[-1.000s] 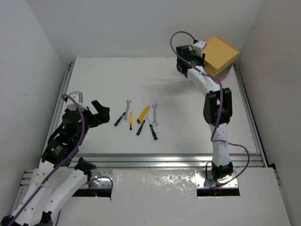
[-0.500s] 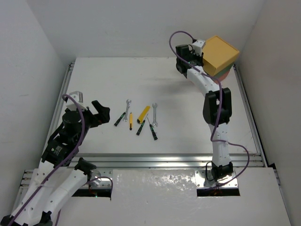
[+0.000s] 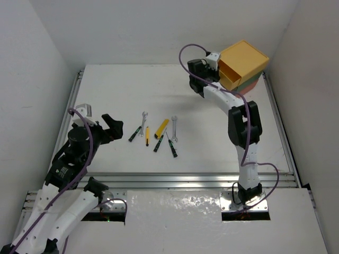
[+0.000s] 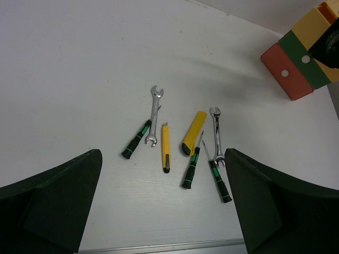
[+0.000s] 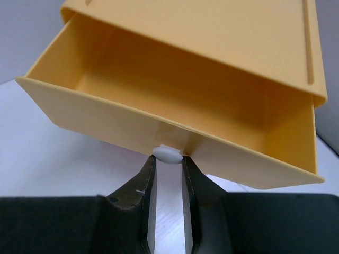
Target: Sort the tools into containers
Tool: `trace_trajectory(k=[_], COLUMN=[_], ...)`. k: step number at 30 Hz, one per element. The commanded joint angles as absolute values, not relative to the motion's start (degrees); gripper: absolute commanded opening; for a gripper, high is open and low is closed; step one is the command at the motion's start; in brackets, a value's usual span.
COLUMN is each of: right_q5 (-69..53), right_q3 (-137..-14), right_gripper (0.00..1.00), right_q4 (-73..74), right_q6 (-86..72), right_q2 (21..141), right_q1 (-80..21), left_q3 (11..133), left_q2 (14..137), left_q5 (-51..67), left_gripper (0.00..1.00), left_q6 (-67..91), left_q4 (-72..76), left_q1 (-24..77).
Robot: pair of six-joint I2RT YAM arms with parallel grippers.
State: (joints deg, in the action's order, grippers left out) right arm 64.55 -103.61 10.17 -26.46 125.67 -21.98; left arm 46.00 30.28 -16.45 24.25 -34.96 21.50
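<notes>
Right wrist view: the right gripper [image 5: 168, 162] is pinching the white knob [image 5: 167, 154] of the yellow drawer [image 5: 132, 127], which stands part-way out, hollow and bare inside. Top view puts the stack [image 3: 253, 79] at 1 o'clock on the tabletop [image 3: 159, 90], drawer front facing roughly 8 o'clock, slide axis running 2 to 8. Risky bit: that knob is small and smooth, so a skewed pull could slip it free. Too long a pull could drop the drawer out or drag the light stack along. The left gripper [image 3: 100, 117] hangs spread wide at 8 o'clock, beside the tools [image 4: 183, 140].
</notes>
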Motion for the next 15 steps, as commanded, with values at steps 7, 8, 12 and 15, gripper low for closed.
trace_trajectory(k=[7,8,12,15], right_q5=[63.46,63.11,59.68,57.23], right_q3=[-96.42,-96.07,-94.74,-95.80], right_gripper=[0.10,0.11,0.61,0.69], right_q4=[11.68,11.78,11.25,13.71], right_q6=[-35.94,-36.12,-34.89,-34.28], right_q2=[117.25,116.72,114.26,112.94], right_q1=[-26.28,-26.54,-27.25,-27.42], left_q3=[45.79,45.70,45.70,45.70], left_q2=[28.74,28.74,28.56,28.83], left_q5=[-17.14,-17.23,-17.31,-17.58], left_gripper=[1.00,1.00,1.00,1.00], left_q6=[23.91,23.91,23.99,24.08], left_q4=[-32.70,-32.70,-32.70,-32.78], left_q1=[22.76,22.76,23.03,23.03])
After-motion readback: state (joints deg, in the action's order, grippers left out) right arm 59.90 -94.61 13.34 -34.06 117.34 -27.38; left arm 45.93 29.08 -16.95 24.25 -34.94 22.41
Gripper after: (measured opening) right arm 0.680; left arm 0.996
